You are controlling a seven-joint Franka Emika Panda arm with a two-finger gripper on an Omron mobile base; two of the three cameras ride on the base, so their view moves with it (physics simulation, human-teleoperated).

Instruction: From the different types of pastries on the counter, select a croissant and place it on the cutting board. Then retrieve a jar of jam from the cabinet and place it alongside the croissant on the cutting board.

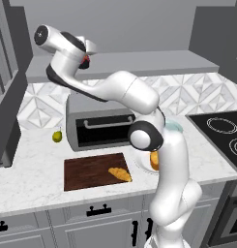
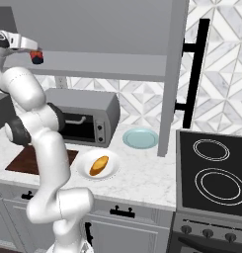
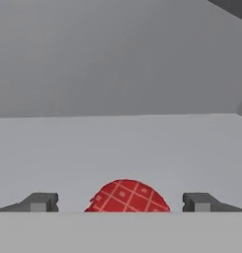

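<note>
The jar of jam [image 1: 85, 61] [image 2: 37, 58] stands on the grey cabinet ledge [image 1: 154, 60] [image 2: 107, 66], its red checked top [image 3: 127, 196] low in the hand view. My gripper [image 1: 86, 57] [image 2: 36, 53] [image 3: 120, 201] is open around the jar, with a gap between each dark fingertip and the jar. The golden-brown croissant [image 1: 120, 174] lies on the right end of the dark wooden cutting board [image 1: 88, 172] [image 2: 21, 160]. An orange-yellow roll [image 1: 153, 160] [image 2: 99, 166] rests on a white plate on the marble counter [image 1: 28, 179] [image 2: 142, 178].
A silver toaster oven [image 1: 98, 123] [image 2: 85, 118] stands behind the board. A yellow-green fruit [image 1: 57, 136] lies left of it. A pale blue plate [image 2: 141, 138] sits beside the black stove [image 1: 224, 131] [image 2: 214, 168]. An open cabinet door [image 1: 6, 97] hangs at the left.
</note>
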